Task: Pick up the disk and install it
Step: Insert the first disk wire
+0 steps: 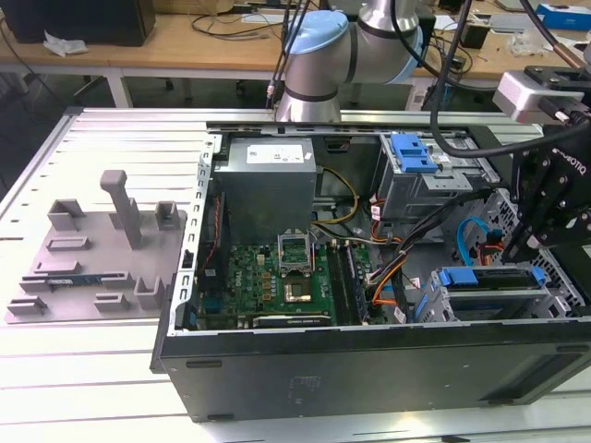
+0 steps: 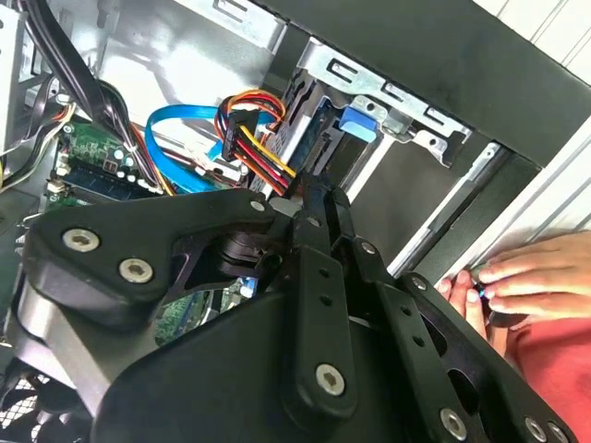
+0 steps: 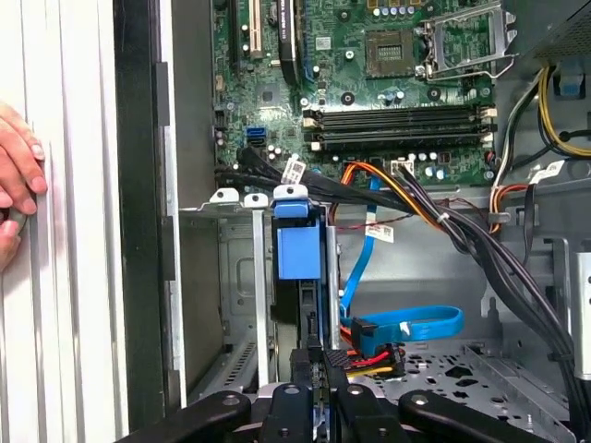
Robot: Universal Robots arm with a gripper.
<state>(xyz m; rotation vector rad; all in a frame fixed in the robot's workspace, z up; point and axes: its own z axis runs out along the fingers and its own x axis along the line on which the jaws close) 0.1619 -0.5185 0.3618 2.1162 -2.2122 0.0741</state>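
Note:
The disk [image 1: 489,277] sits on edge in the lower drive cage at the front corner of the open computer case, on the exterior view's right; its blue carrier frame shows along the top. The first wrist view looks along the disk [image 3: 299,249], with the blue handle end farthest from me. My black gripper [image 1: 526,245] hangs above the right end of the cage in the exterior view. Its fingers are nearly closed, and the gripper [image 3: 320,365] meets the disk's near end. In the second wrist view the gripper [image 2: 309,196] closes in just below the disk [image 2: 343,125].
A person's hand [image 3: 14,175] rests on the ribbed table beside the case wall. Orange and blue cables [image 3: 406,325] lie close to the cage. A second cage with a blue latch tab [image 1: 413,152], the power supply box [image 1: 268,185] and a grey fixture plate [image 1: 92,268] stand farther off.

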